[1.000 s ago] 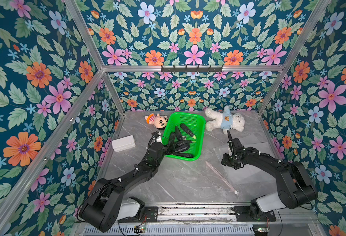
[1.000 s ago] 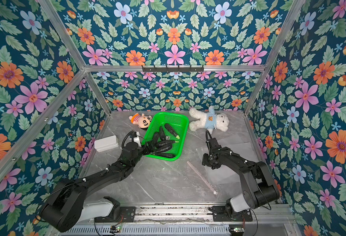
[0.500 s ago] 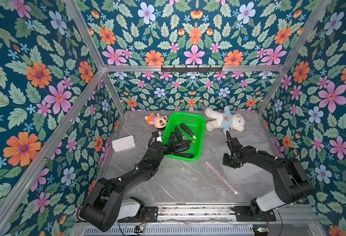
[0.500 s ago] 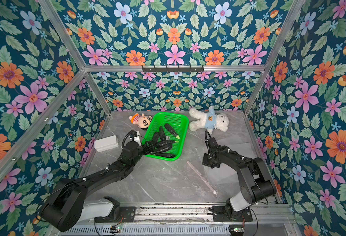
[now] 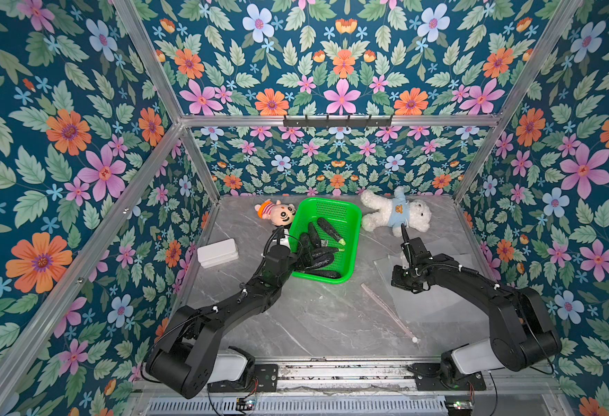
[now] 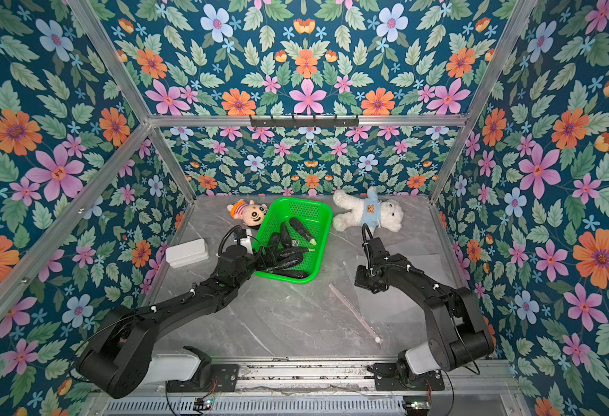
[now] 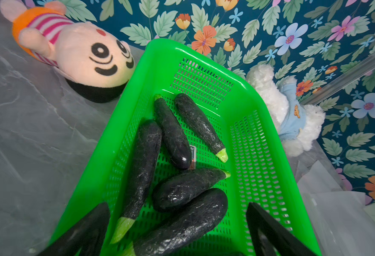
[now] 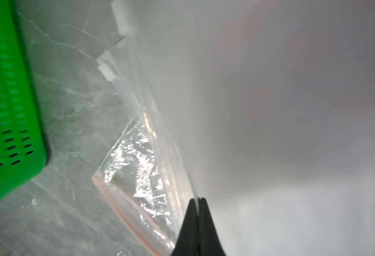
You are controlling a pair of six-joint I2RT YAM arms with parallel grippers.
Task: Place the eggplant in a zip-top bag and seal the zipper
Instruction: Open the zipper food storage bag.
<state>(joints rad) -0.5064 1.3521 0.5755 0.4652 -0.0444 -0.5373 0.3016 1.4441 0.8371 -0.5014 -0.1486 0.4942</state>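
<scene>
Where the grey marbled table (image 5: 314,324) lies nearest the arm bases, zipper (image 5: 388,312): thin pale-pink strip with a white slider at its near end.
Zip-top bag (image 5: 440,309): translucent, glossy film, on the right, beside the basket (image 5: 353,230).
Right gripper (image 8: 197,200): jaws closed, pinching the bag's film.
Left gripper (image 7: 177,205): spread wide, low over the eggplants (image 7: 182,223).
Eggplants: dark, shiny, elongated, with green stem ends, well apart from the bag.
Basket: green perforated plastic, rectangular, centre far, holding all the eggplants.
</scene>
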